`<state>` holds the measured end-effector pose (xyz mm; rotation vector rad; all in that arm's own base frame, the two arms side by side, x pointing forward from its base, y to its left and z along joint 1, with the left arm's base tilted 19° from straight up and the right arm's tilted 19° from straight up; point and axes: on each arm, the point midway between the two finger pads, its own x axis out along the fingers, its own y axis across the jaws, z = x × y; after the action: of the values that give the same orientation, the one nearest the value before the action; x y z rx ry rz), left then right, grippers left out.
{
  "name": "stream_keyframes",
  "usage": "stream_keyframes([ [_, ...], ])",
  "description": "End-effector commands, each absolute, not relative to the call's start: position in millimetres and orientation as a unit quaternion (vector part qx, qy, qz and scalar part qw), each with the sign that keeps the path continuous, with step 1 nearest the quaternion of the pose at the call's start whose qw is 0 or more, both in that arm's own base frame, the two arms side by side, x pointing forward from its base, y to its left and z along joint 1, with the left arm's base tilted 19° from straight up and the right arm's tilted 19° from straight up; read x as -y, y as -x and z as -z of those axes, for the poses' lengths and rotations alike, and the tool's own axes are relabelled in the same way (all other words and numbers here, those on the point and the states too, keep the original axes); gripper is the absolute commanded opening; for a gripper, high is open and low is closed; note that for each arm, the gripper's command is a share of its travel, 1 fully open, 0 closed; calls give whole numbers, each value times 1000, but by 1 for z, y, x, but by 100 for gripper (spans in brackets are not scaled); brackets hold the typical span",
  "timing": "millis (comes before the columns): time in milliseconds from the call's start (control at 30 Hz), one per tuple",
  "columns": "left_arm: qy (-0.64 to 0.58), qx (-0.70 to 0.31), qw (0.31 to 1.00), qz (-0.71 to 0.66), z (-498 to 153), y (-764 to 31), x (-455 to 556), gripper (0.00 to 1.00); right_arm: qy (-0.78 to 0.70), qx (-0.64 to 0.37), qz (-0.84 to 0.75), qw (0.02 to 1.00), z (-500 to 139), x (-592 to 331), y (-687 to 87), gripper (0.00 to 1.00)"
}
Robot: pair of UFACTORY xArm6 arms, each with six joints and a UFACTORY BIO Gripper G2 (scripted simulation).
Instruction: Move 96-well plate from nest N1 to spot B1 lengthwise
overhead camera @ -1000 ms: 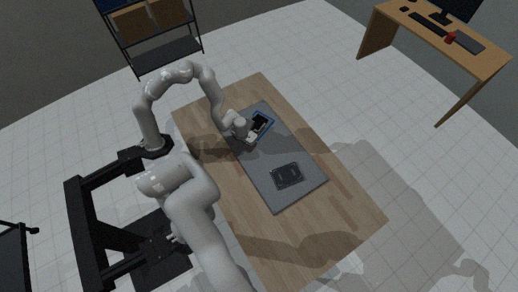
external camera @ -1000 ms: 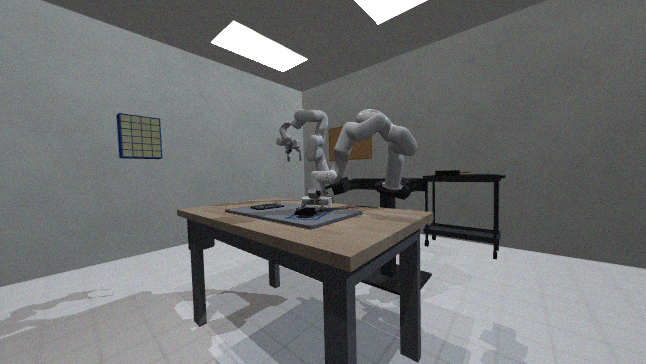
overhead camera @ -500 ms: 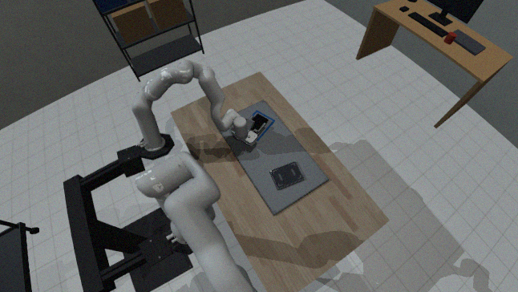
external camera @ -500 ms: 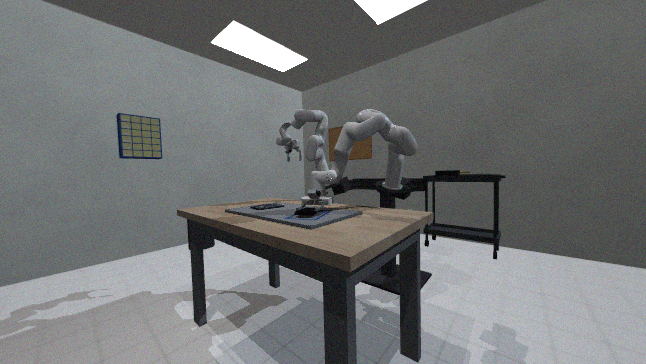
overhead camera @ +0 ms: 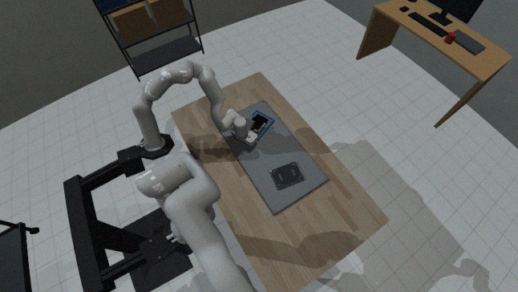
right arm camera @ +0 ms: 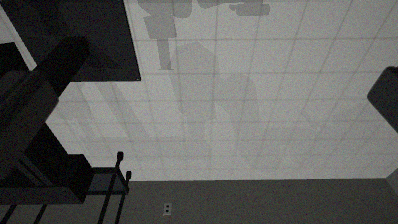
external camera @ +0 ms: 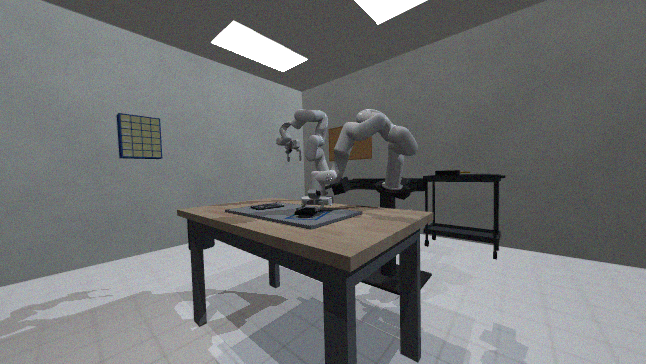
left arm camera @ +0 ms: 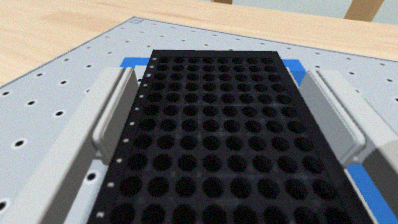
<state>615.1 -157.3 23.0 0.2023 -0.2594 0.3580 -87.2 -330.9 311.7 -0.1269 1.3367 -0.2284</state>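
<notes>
The left gripper is closed on the matte black 96-well plate, two smooth pale pads flanking it. The plate lies lengthwise over the blue taped outline, its round wells eight across. Well apart from the outline, on the same perforated grey board, sits one dark nest; the right gripper, open, hangs beyond.
</notes>
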Motion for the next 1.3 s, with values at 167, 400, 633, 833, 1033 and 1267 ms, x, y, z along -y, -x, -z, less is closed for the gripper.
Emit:
stream_keyframes([
  [167,-99,130,971,-177,-24,-616,158,0,60,-618,107,777,-313,331,87,100],
  [400,-99,130,971,-177,-23,-616,158,0,60,-618,107,777,-313,331,87,100],
  [633,-99,130,971,-177,-22,-616,157,0,60,-618,107,777,-313,331,87,100],
  [833,-99,130,971,-177,-21,-617,157,0,60,-618,107,777,-313,331,87,100],
  [1033,-99,130,971,-177,-20,-617,157,0,60,-618,107,777,-313,331,87,100],
  [1267,-99,130,971,-177,-19,-617,157,0,60,-618,107,777,-313,331,87,100],
])
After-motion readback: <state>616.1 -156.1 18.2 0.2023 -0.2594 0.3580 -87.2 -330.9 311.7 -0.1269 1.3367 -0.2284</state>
